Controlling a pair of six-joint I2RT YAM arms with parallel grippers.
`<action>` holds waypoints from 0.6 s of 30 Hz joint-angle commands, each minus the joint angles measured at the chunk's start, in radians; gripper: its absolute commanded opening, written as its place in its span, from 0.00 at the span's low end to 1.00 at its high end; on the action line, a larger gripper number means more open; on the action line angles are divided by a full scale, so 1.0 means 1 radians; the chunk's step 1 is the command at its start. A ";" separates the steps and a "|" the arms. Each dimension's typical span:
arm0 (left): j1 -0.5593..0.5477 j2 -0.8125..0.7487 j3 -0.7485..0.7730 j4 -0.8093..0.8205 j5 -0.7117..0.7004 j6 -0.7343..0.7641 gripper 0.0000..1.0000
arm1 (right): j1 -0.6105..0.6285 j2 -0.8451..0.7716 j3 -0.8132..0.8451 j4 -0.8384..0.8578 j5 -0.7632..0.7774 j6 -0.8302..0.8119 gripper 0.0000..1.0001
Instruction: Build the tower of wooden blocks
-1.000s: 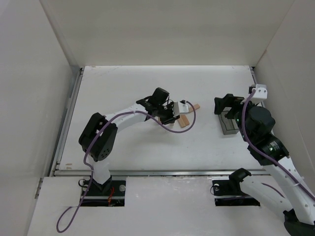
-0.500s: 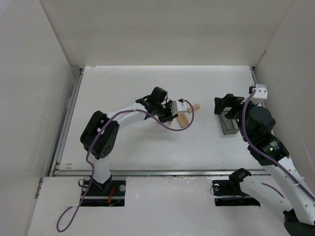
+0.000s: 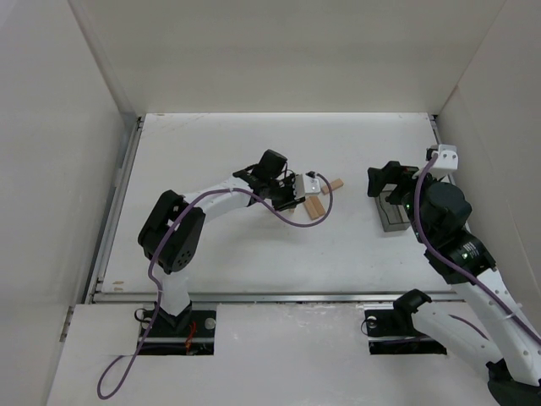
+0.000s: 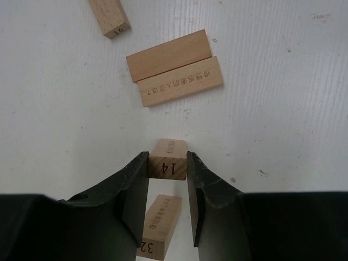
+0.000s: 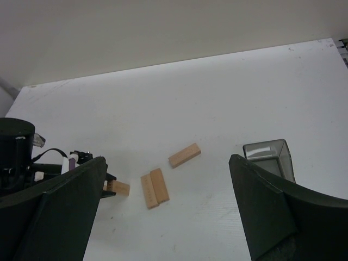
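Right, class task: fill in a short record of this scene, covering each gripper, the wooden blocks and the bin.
left gripper: shut on block 14
right gripper: open, holding nothing
paired blocks: two lying flat, side by side, touching
block 16: lying alone, apart from the pair
block 32: lying beneath the left gripper
bin: grey, apart from the blocks

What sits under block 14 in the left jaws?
Plank 32 lies beneath block 14, between the jaws; its far end is in view, clear of block 14.
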 commanded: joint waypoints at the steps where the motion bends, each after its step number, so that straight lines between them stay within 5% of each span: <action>1: 0.002 -0.010 -0.011 0.000 0.019 0.025 0.04 | -0.003 -0.006 -0.002 0.008 -0.001 0.011 1.00; 18: 0.002 -0.010 -0.020 -0.018 0.037 0.025 0.26 | -0.003 0.003 -0.002 0.008 -0.001 0.011 1.00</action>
